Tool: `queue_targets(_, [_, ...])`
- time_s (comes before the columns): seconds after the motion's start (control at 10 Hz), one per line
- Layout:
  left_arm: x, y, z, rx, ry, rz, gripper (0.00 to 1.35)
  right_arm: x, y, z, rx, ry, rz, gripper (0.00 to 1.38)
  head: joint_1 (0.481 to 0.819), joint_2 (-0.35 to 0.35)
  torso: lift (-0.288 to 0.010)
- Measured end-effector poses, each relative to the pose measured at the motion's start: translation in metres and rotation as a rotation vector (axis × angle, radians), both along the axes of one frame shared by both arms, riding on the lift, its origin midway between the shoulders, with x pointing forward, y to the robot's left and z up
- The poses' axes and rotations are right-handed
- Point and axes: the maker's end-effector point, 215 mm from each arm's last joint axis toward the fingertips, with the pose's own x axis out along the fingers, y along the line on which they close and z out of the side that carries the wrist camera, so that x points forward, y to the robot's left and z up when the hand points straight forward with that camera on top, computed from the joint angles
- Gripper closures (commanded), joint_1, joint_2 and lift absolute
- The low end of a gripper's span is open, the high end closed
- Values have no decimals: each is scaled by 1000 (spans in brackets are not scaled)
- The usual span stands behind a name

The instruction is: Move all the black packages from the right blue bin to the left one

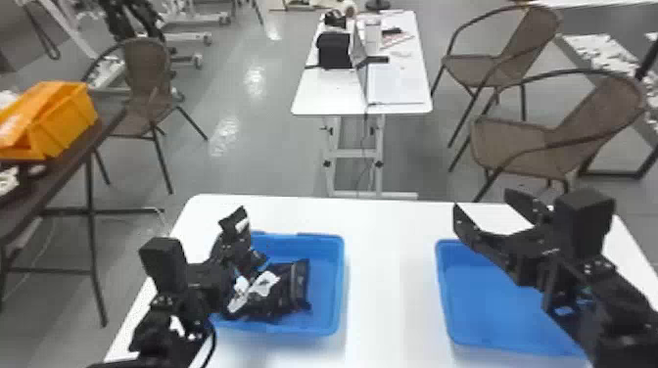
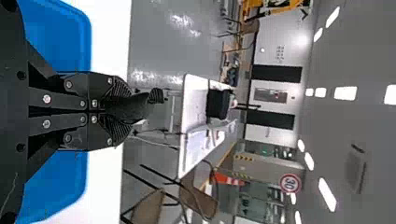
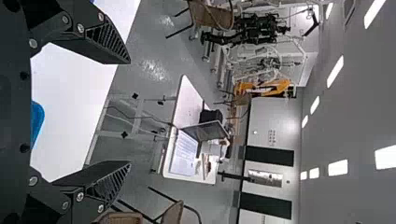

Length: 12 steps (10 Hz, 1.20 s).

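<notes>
While the left gripper (image 1: 237, 244) is positioned over the far left part of the left blue bin (image 1: 338, 274), its fingers are narrow, closed on a black package (image 2: 128, 108). The left wrist view shows the held package between the two fingers. Beneath and beside this gripper, black packages with white labels (image 1: 289, 293) lie inside the left blue bin, on its floor.

The right gripper (image 1: 485, 207) is set wide, its two fingers well apart, above the far edge of the right blue bin (image 1: 443, 293). The right arm (image 1: 582, 259) crosses over that bin and hides part of its interior.

Both bins rest apart on the white table (image 1: 391, 274), with a strip of tabletop between them. Beyond this table stand a second white table (image 1: 325, 98), carrying a laptop (image 3: 206, 130), and brown chairs (image 1: 519, 142). An orange bin (image 1: 63, 120) sits on a dark table (image 1: 58, 171) at the left.
</notes>
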Motion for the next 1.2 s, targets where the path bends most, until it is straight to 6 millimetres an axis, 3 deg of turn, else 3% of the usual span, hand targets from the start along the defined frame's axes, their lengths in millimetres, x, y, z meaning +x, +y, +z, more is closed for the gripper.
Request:
queue_targets(0.1, [-6, -1, -23, 3, 38, -6, 855, -1, -3, -2, 3, 4, -6, 289, 695, 105, 0])
queue_targets(0.2, [-11, -7, -37, -17, 54, -25, 243, -1, -4, -2, 4, 5, -8, 288, 695, 97, 0])
queue_targets(0.3, [-12, -12, -41, -42, 43, -41, -2, -1, -4, -5, 5, 10, -8, 289, 695, 94, 0])
queue_targets(0.5, [-8, -25, -26, -85, -7, -56, 64, -2, -6, -11, 19, 24, -10, 289, 695, 78, 0])
queue_targets(0.8, [5, -27, 48, -77, -183, -48, 48, -3, -15, -1, 27, -10, -44, 289, 695, 61, 0])
queue_targets(1.0, [-8, -9, 91, -29, -305, 22, -2, -13, -20, 8, 43, -54, -82, 289, 695, 78, 0])
queue_targets(1.2, [-38, 3, 97, -9, -343, 55, -2, -38, -20, 8, 90, -81, -97, 289, 695, 93, 0])
